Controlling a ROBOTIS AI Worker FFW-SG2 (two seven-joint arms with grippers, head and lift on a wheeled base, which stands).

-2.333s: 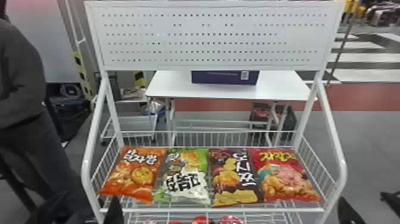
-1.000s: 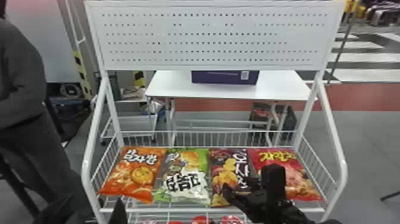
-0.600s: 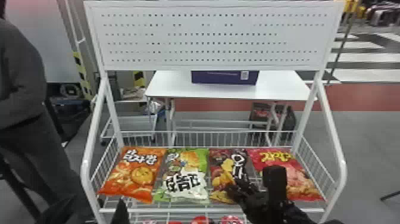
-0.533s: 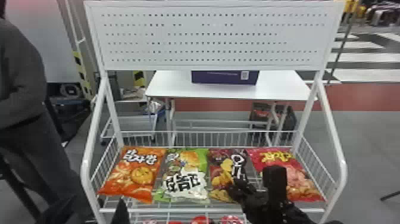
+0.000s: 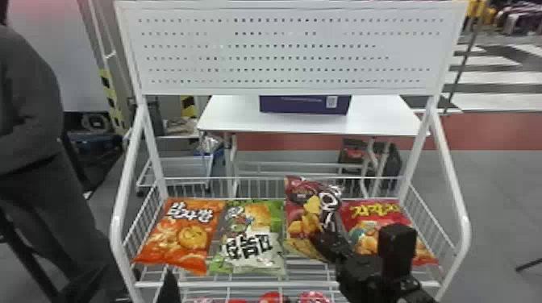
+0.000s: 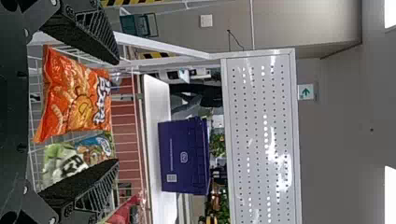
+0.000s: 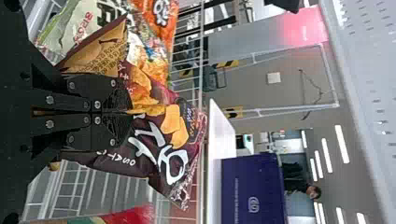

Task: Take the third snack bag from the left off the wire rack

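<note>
right claw is clamped on the third snack bag, pinching it near its lower end, and the wrist view shows both fingers squeezed flat on the foil. here's the worry: that's a small bite on slick, air-puffed film, so the bag could slide out if the arm pulls away sharply. the near corner sits just beside the green bag at nine o'clock and the red bag at three o'clock, so a sideways pull could drag a neighbour along. the raised top end is up by the back rail at twelve o'clock, and a forward tilt might snag it on the wires. the bag itself is dark maroon with yellow-orange chips printed on it and bold white lettering, creased at the pinch, tilted up off the wire rack. whether its low edge touches the shelf, can't tell. left claw is spread wide and holding nothing, down near seven o'clock, facing the orange bag.
</note>
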